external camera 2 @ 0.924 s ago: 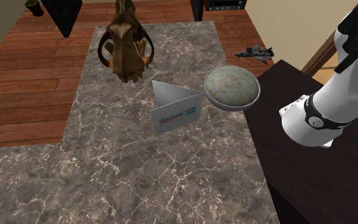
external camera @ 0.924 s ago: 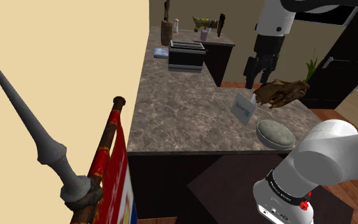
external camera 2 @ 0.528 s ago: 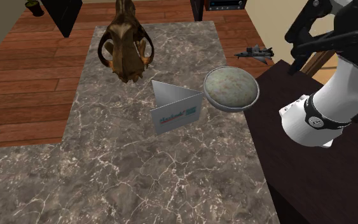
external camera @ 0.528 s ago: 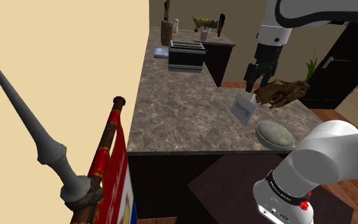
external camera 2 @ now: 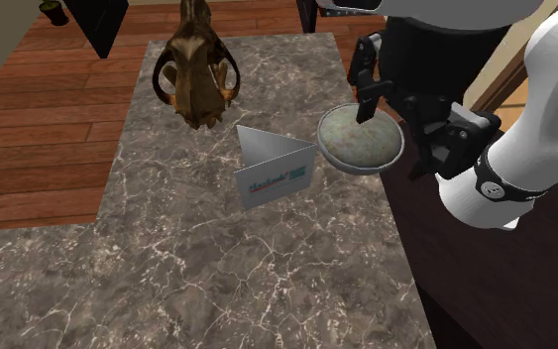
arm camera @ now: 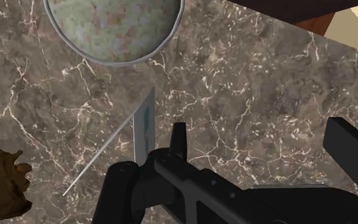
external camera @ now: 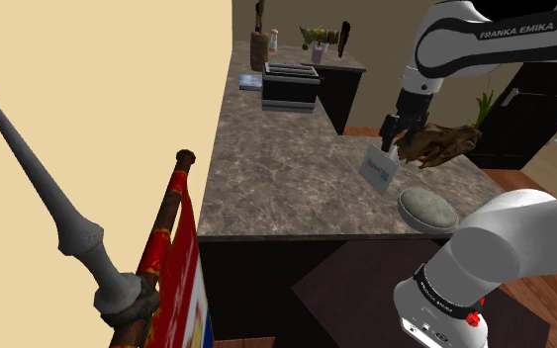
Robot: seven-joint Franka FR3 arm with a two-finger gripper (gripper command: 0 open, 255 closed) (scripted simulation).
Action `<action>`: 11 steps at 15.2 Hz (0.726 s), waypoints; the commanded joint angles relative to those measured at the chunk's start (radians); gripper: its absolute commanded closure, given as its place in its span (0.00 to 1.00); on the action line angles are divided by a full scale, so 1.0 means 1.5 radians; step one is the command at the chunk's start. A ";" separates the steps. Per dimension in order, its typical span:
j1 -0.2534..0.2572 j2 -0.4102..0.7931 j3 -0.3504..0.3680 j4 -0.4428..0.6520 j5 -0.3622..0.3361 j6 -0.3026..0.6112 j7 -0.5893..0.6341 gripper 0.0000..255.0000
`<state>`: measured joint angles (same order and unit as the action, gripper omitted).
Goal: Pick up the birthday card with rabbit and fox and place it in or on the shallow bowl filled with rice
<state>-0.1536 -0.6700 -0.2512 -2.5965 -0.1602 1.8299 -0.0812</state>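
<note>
Here, one card (external camera 2: 275, 174), one bowl (external camera 2: 358, 169), one skull (external camera 2: 199, 74); pincer (arm camera: 263, 137) spread.

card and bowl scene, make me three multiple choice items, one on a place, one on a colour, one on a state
1. Where is the card?
A. in the bowl
B. upright on the counter, beside the bowl
C. on top of the skull

2. What colour is the skull?
A. blue
B. white
C. brown

3. How is the gripper?
A. open, holding nothing
B. shut on the card
C. shut on the bowl

Answers:
1 B: the folded card stands on the marbled counter, clear of the bowl's rim.
2 C: the skull is dark brown in the second exterior view.
3 A: the wrist view shows the fingers apart with bare counter between them.
</note>
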 commanded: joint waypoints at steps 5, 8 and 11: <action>-0.035 0.094 -0.074 -0.013 -0.032 0.137 -0.036 0.00; -0.046 0.153 -0.113 -0.008 -0.036 0.205 -0.059 0.00; -0.051 0.219 -0.153 0.005 -0.027 0.271 -0.087 0.00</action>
<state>-0.2277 -0.3733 -0.4609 -2.5948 -0.2059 2.2025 -0.1981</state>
